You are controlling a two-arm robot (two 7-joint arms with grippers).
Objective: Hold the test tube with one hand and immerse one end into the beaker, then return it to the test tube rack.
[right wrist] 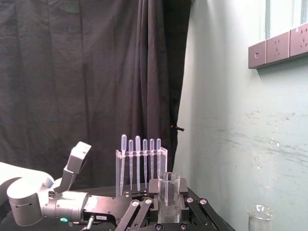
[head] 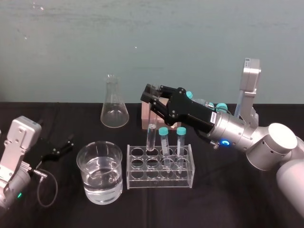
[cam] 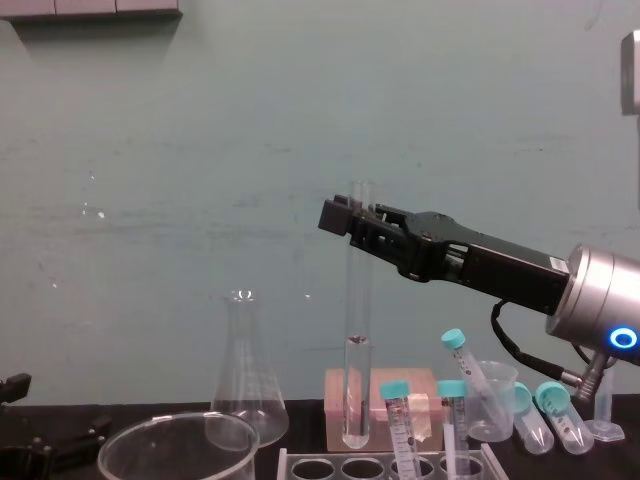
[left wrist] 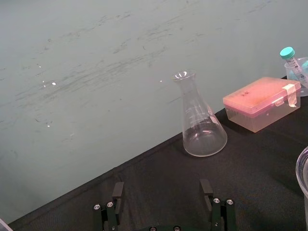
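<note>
From the head camera, the pink box (head: pixel 145 118) is mostly hidden behind the right gripper (head: pixel 153 92) and the test tube (head: pixel 151 135) clamped in it, and the tube's upper end is lost behind the jaws. In the chest view the bottom edge slices off the beaker (cam: pixel 180 417) below its rim and leaves only the top plate of the test tube rack (cam: pixel 288 465). In the left wrist view the left gripper (left wrist: pixel 162 184) is cut down to the tips of its wide-apart jaws. The right edge there clips a small plastic beaker (left wrist: pixel 302 72) holding a teal-capped tube (left wrist: pixel 290 60). In the right wrist view the flask (right wrist: pixel 259 215) is cut off below its mouth. Whether liquid sits inside the test tube is too faint to tell.
</note>
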